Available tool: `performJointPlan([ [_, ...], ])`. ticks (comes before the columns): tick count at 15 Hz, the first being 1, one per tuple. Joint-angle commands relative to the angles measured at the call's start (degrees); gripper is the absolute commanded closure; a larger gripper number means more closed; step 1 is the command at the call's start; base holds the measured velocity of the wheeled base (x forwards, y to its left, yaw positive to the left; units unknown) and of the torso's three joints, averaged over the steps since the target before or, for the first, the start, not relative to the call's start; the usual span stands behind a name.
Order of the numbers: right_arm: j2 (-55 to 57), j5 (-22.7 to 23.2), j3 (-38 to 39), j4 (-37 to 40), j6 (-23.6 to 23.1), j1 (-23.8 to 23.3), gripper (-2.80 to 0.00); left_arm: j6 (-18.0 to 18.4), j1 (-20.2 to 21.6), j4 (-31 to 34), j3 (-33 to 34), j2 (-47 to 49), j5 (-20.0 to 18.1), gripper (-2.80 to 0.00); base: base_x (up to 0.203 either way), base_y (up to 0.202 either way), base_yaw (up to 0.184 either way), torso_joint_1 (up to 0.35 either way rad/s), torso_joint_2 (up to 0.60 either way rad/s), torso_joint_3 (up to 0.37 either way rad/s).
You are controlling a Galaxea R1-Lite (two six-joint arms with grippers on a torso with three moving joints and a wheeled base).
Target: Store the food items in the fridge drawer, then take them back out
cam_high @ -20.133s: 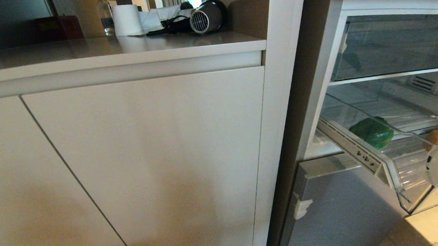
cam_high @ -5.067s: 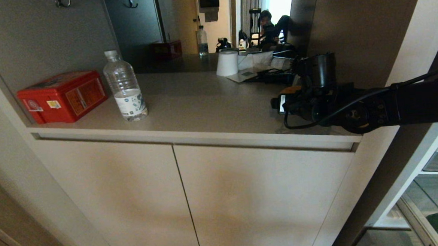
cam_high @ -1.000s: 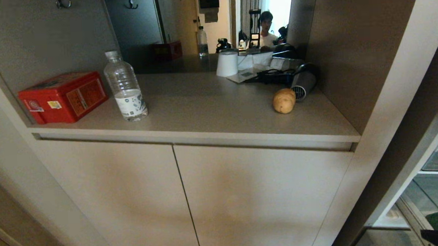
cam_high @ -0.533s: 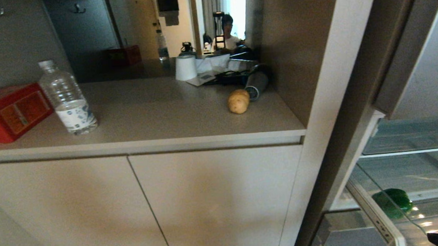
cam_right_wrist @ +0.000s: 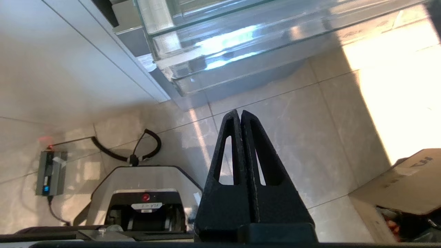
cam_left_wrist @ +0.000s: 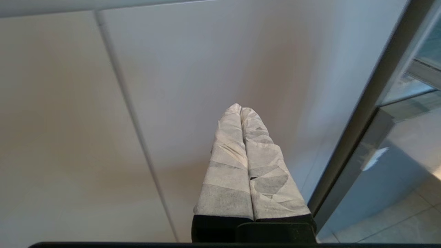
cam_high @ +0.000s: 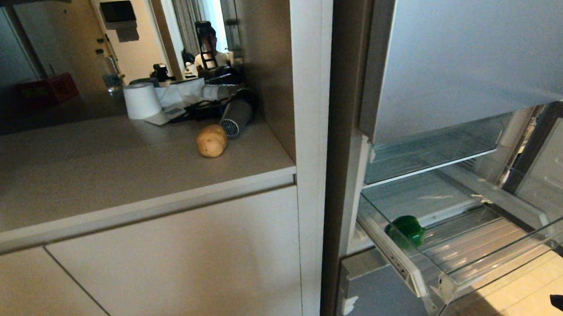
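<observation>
Head view: potato (cam_high: 211, 141) sits on the worktop (cam_high: 94, 168) at ten o'clock, touching the hair dryer (cam_high: 235, 116); bell pepper (cam_high: 405, 231) lies in the open fridge drawer (cam_high: 484, 258) at four o'clock. Left wrist view: left gripper (cam_left_wrist: 240, 109) fingers pressed together, empty, facing cabinet doors. Right wrist view: right gripper (cam_right_wrist: 240, 115) fingers closed, empty, above floor tiles.

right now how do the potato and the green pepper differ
The potato is tan and oval; the green pepper is glossy green and lumpy. The potato lies out on the countertop beside the hair dryer; the pepper sits inside the open clear fridge drawer. Neither is held.
</observation>
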Motion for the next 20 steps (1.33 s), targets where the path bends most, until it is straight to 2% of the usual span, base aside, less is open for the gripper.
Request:
performJointPlan([
  [1,2.6,0.0,-1.3,-2.7,-2.3,-1.0,0.0,0.0,0.0,0.0,0.6,0.1,0.0,0.0,0.0,0.0,0.0,0.0,0.0,0.0],
  [3,7.9,0.4,-3.5,-5.7,-4.3,-4.6,0.0,0.0,0.0,0.0,0.6,0.1,0.0,0.0,0.0,0.0,0.0,0.0,0.0,0.0],
  [5,15.3,2.6,-7.6,-7.1,-6.3,-9.7,0.0,0.0,0.0,0.0,0.6,0.1,0.0,0.0,0.0,0.0,0.0,0.0,0.0,0.0],
  [7,22.4,7.0,-11.5,-9.9,-9.1,-14.2,0.0,0.0,0.0,0.0,0.6,0.1,0.0,0.0,0.0,0.0,0.0,0.0,0.0,0.0],
  [11,34.4,17.7,-12.9,-24.0,-18.4,-22.9,0.0,0.0,0.0,0.0,0.6,0.1,0.0,0.0,0.0,0.0,0.0,0.0,0.0,0.0],
  [15,42.6,26.5,-12.9,-34.7,-20.9,-26.6,0.0,0.0,0.0,0.0,0.6,0.1,0.0,0.0,0.0,0.0,0.0,0.0,0.0,0.0],
  [17,44.8,28.7,-13.1,-37.8,-21.5,-27.1,0.0,0.0,0.0,0.0,0.6,0.1,0.0,0.0,0.0,0.0,0.0,0.0,0.0,0.0],
  [18,45.6,28.8,-13.3,-38.0,-21.5,-27.1,-2.8,0.0,0.0,0.0,0.6,0.0,0.0,0.0,0.0,0.0,0.0,0.0,0.0,0.0],
  [20,47.4,30.0,-14.0,-38.8,-21.3,-27.1,-2.8,0.0,0.0,0.0,0.6,0.1,0.0,0.0,0.0,0.0,0.0,0.0,0.0,0.0],
])
